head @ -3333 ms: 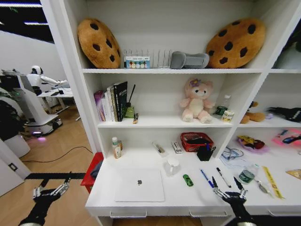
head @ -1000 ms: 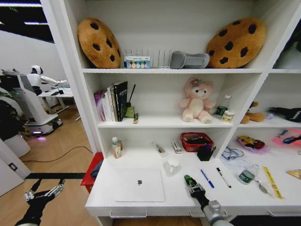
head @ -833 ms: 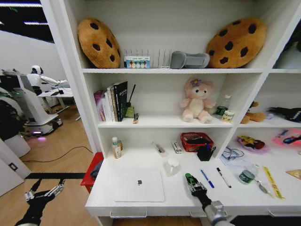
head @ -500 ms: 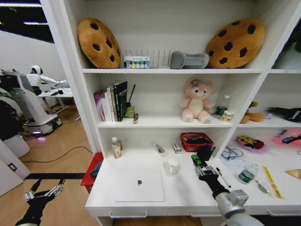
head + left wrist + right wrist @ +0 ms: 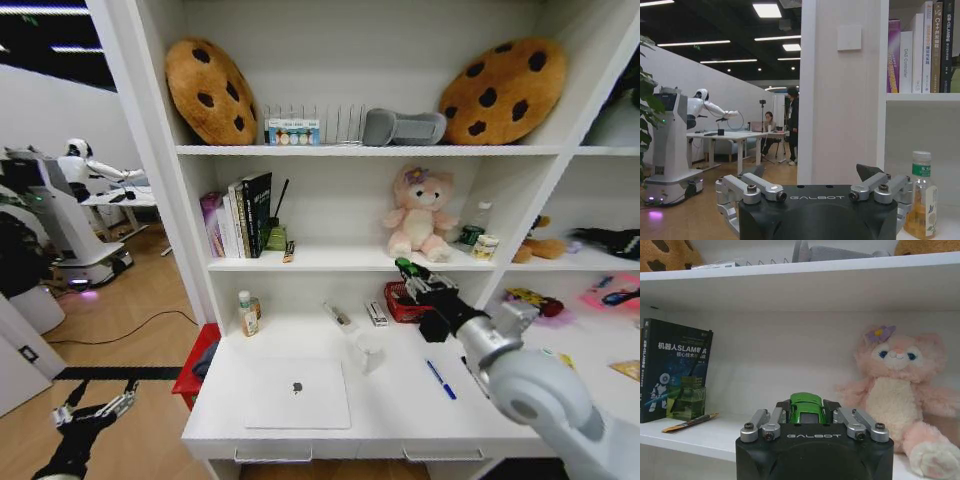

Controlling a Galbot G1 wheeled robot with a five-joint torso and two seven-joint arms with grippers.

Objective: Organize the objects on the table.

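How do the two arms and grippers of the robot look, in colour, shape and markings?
The right arm is rounded, light grey, with a silver wrist. Both grippers, left gripper and right gripper, have a black housing marked GALBOT and silver metal linkages with dark screws. The left arm is black near its wrist.

You have two cookie cushions [image 5: 210, 90], one pink plush [image 5: 420, 215], one laptop [image 5: 297, 393], one blue pen [image 5: 440, 380], one green toy car [image 5: 807, 407], two grippers [image 5: 418, 282].

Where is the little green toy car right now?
The green toy car is clamped in the right gripper, raised off the desk to the middle shelf, left of the pink plush bear.
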